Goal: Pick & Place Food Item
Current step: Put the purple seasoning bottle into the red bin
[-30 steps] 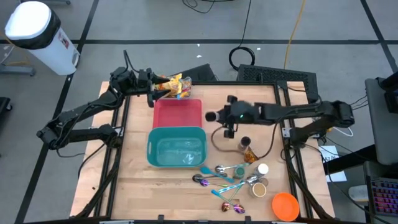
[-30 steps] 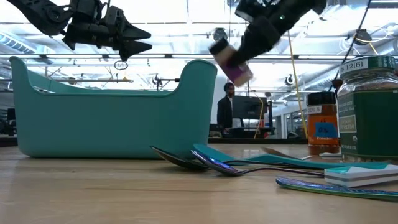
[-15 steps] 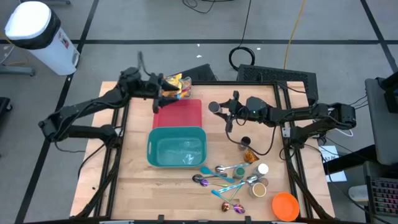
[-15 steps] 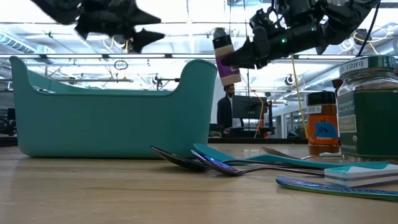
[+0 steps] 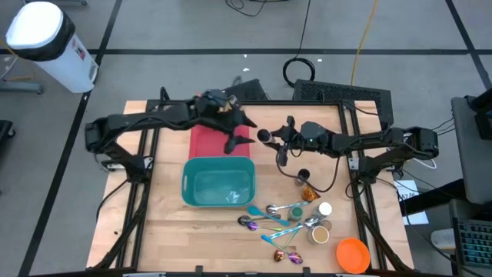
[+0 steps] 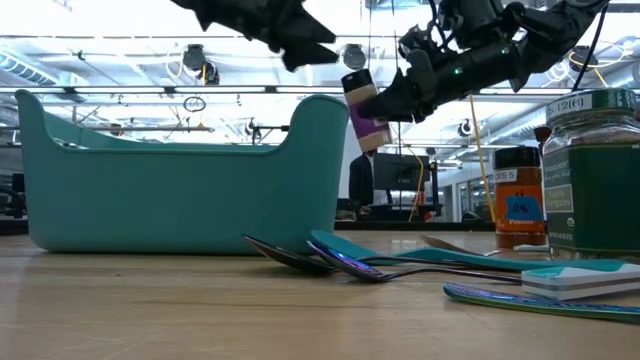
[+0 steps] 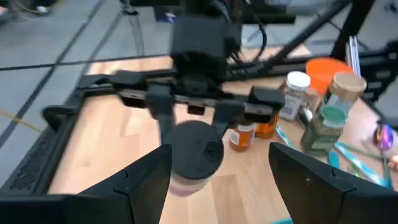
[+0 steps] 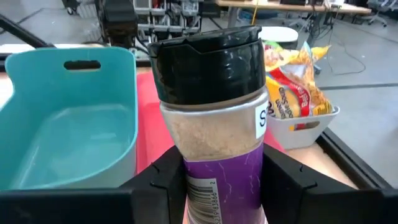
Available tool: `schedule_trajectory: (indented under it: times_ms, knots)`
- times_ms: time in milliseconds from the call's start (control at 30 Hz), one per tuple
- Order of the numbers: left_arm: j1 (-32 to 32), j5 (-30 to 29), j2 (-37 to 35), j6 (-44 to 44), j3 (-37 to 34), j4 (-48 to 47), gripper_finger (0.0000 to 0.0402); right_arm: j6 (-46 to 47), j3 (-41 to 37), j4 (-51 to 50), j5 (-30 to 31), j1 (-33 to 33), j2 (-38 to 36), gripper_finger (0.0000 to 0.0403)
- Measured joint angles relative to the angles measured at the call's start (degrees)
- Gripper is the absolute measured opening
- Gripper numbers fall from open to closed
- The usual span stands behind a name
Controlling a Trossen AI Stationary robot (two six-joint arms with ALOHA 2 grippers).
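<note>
A spice jar point(image 8: 211, 112) with a black lid and a purple label is held in my right gripper point(image 5: 278, 141) above the table, just right of the red tray point(image 5: 209, 142). It also shows in the high view point(image 5: 264, 136) and the low view point(image 6: 362, 108). My left gripper point(image 5: 240, 132) is open over the red tray, its fingers pointing at the jar and standing apart from it. In the left wrist view the jar point(image 7: 194, 152) shows between and beyond the open fingers. A teal bin point(image 5: 218, 183) stands nearer on the table. My right gripper pinches the jar's lower body at the purple label point(image 8: 214, 180) between its two fingers point(image 8: 163, 180). The fingers come roughly level from the table's right. The jar is lifted clear of the table, lid point(image 6: 352, 82) uppermost and tilted a little toward the left.
A white basket point(image 8: 308, 121) of snack packets point(image 8: 291, 87) stands behind the red tray. Spoons point(image 5: 277, 219), several jars point(image 5: 307, 191) and an orange bowl point(image 5: 352, 254) lie at the near right. A person point(image 6: 368, 175) stands in the room beyond.
My left gripper has swung from over the snack basket toward the table's right, to just beside the jar, staying open. My right gripper has carried the jar a little toward the far left; the jar has turned from strongly tipped to nearly upright.
</note>
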Motion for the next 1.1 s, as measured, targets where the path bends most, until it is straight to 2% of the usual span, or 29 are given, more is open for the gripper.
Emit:
schedule_trajectory:
  times_ms: [133,300,433,1100]
  knots:
    - [-1.4,-0.9,3.6,1.1,2.1,0.1,0.0273,0.0,0.0,-0.6,-0.1,0.0,1.0,0.0140]
    - [-1.9,-7.8,5.8,1.3,2.6,0.1,0.0273,0.0,0.0,0.2,0.2,0.6,1.7,0.0140]
    - [-1.9,-10.5,6.3,1.3,2.6,0.2,0.0273,-0.1,0.0,0.7,0.2,0.7,1.6,0.0141]
    - [-2.2,-9.4,6.5,3.2,2.5,0.0,0.0273,-0.5,0.0,2.8,0.1,1.8,1.6,0.0140]
